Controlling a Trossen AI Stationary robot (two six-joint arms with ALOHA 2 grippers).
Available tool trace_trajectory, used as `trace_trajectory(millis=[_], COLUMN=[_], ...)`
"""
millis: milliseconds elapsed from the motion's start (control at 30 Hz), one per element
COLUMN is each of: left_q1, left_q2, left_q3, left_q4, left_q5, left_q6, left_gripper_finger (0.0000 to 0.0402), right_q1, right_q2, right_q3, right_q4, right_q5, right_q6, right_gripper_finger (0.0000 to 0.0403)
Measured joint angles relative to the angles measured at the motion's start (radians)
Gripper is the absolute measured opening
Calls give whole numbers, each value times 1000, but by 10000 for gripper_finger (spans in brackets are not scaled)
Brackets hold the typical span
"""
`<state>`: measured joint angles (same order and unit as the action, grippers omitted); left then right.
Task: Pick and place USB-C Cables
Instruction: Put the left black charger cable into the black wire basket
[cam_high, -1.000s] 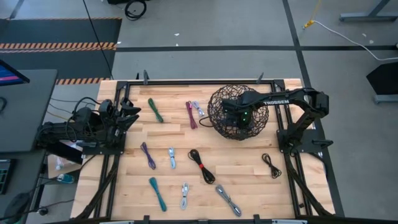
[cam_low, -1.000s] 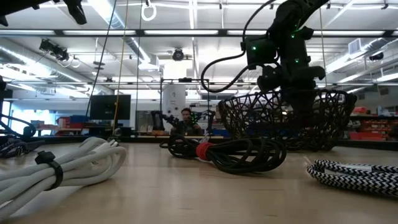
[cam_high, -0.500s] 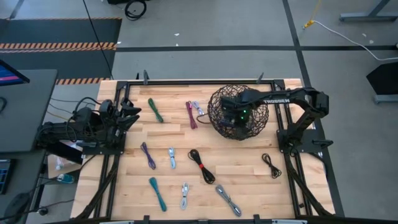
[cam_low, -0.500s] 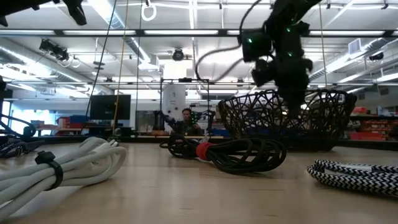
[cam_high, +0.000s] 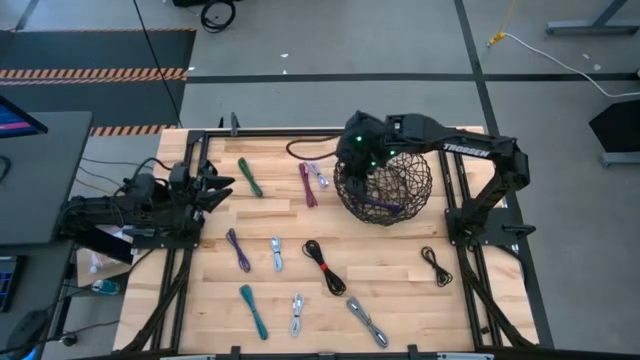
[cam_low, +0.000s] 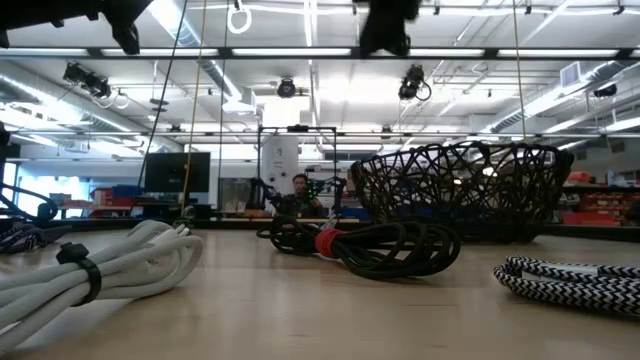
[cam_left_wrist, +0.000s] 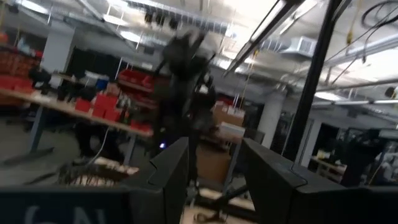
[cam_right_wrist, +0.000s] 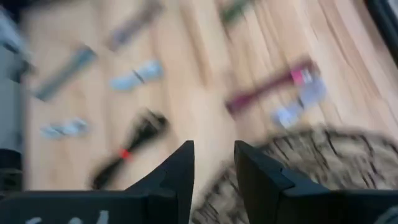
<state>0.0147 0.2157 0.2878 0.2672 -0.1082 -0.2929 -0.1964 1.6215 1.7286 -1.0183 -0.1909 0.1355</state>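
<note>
From overhead I see the right gripper (cam_high: 352, 160) at the far-left rim of the wire basket (cam_high: 385, 182), above the table (cam_high: 400, 290). A purple cable (cam_high: 378, 207) lies inside the basket. The other USB-C cables lie spread over the boards: a green one (cam_high: 249, 177), a maroon one (cam_high: 307, 184) with a white one (cam_high: 319, 175) just beside it, a purple one (cam_high: 238, 249), a pale one (cam_high: 276, 253), a black-red one (cam_high: 324, 266), a teal one (cam_high: 253, 310), a white one (cam_high: 297, 313), a grey one (cam_high: 366, 321) and a black one (cam_high: 435, 265) near the right arm's base. The left gripper (cam_high: 222, 186) waits at the table's left edge.

At table height, I see a white bundle (cam_low: 100, 270) close in, the black-red coil (cam_low: 365, 246) in the middle, a braided black-and-white cable (cam_low: 570, 280) to the right, and the basket (cam_low: 455, 190) behind. A person (cam_low: 297, 195) sits far back in the room.

Through the left wrist, its fingers (cam_left_wrist: 171, 177) stand apart with nothing between them.

Through the right wrist, blurred, the fingers (cam_right_wrist: 180, 174) are spread and empty, over the basket's rim (cam_right_wrist: 311, 168); the maroon cable (cam_right_wrist: 267, 93) and black-red cable (cam_right_wrist: 124, 152) lie on the wood beyond.
</note>
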Motion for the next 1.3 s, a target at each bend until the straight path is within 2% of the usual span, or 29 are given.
trace_trajectory(millis=[100, 233, 600, 933, 1100, 1300], left_q1=[0, 0, 0, 0, -1, -2], left_q2=[0, 0, 0, 0, 5, 73], left_q3=[0, 0, 0, 0, 0, 0], left_q4=[-14, -4, -1, -22, -183, -381], left_q5=[0, 0, -1, 0, -3, -1], left_q6=[-10, -9, -10, -6, -17, -171], left_gripper_finger=[156, 156, 156, 155, 134, 112], right_q1=[47, 137, 388, 539, 552, 529], right_q2=[0, 0, 76, 218, 234, 179], right_q3=[54, 64, 64, 63, 62, 62], right_q4=[14, 21, 5, -151, -38, 80], right_q5=[-44, -43, 73, 85, 118, 173], right_q6=[59, 144, 424, 601, 625, 609], right_gripper_finger=[119, 119, 119, 119, 119, 119])
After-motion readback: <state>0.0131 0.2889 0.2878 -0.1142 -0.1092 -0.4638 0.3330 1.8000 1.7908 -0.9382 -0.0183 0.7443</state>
